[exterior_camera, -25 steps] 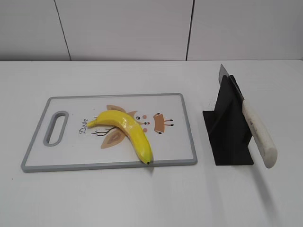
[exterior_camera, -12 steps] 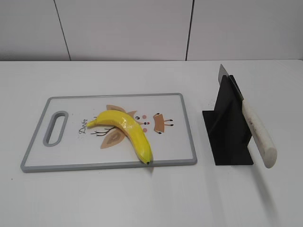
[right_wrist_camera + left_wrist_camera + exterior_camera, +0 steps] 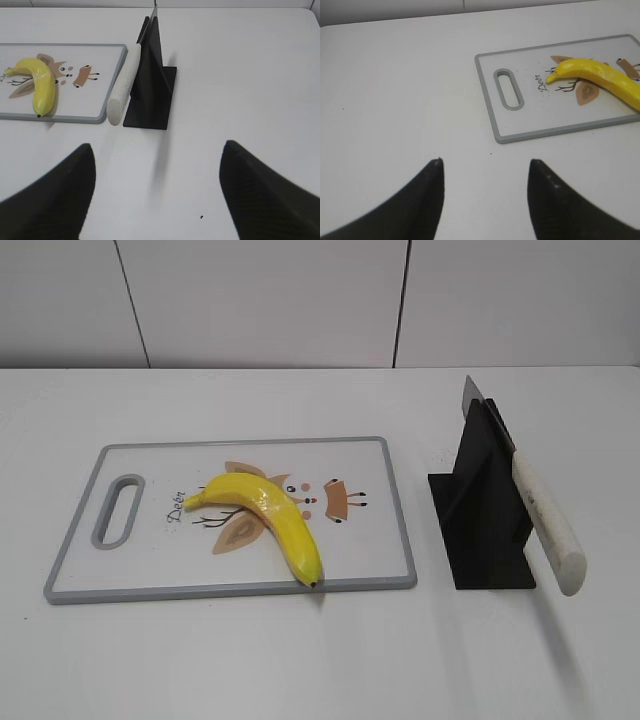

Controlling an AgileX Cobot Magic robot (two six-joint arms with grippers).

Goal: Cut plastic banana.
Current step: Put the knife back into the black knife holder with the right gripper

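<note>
**Banana lying whole on the cutting board, both grippers hanging back**

The banana (image 3: 268,520) is lying whole on the white cutting board (image 3: 70,550), its stem pointing toward the board's handle slot and its dark tip reaching the near grey edge. It is resting across the little deer drawing printed on the board. To the right of the board, a black knife stand (image 3: 482,510) is sitting on the white counter (image 3: 300,660), and a knife (image 3: 545,525) with a white handle is leaning in it, blade up and back, handle sticking out toward the front. The left gripper (image 3: 485,167) is hovering over bare counter, well apart from the board, its two dark fingers spread wide with nothing between them. The right gripper (image 3: 157,150) is hanging in front of the knife stand, also gaping wide and carrying nothing.
</note>
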